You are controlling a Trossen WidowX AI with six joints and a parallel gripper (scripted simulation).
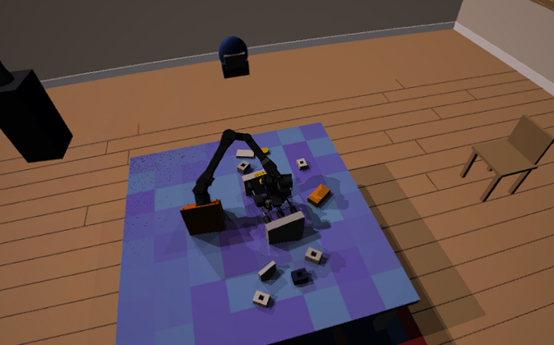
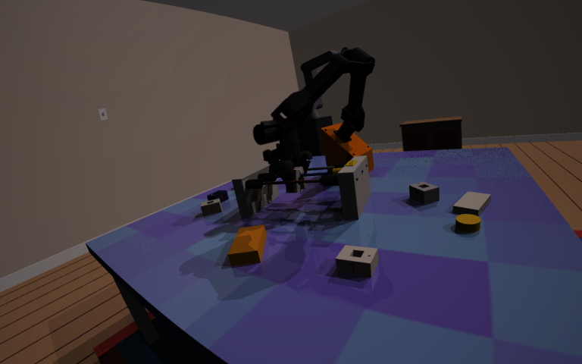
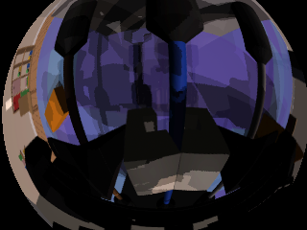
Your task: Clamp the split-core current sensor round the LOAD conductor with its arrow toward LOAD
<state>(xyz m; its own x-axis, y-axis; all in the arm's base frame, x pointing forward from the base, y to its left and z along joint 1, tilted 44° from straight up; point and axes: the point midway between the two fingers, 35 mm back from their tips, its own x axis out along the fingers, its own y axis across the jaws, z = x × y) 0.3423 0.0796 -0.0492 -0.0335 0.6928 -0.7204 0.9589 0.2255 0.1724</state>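
1. The sensor [image 2: 299,172] [image 3: 153,165] is around the blue wire [image 2: 315,174] [image 3: 178,72], between the two stands. Its two halves sit side by side, with a thin line where they meet. In the wrist view, its long side goes across the blue wire.
2. I can't see its arrow or read a LOAD mark, so I can't tell which way it points. I can't tell if it has latched.
3. The gripper [image 1: 276,203] [image 2: 295,177] [image 3: 168,126] has its fingers wide apart but grasping the sensor, one on each side.
4. A brown wire [image 2: 283,183] [image 3: 68,81] and a dark wire [image 3: 261,91] run on either side of the blue one, so there is little room sideways.
5. The plain stand [image 1: 284,229] [image 2: 257,197] and the stand with a yellow label [image 1: 248,186] [image 2: 355,189] block both wire ends.
6. An orange block [image 1: 319,195] [image 2: 247,245] [image 3: 56,112] lies outside the wires, well inside the table edge.
7. The arm [image 1: 228,138] [image 2: 358,64] goes up from its orange base [image 1: 203,220] [image 2: 367,158], bends high, then slopes down. The gripper points down.
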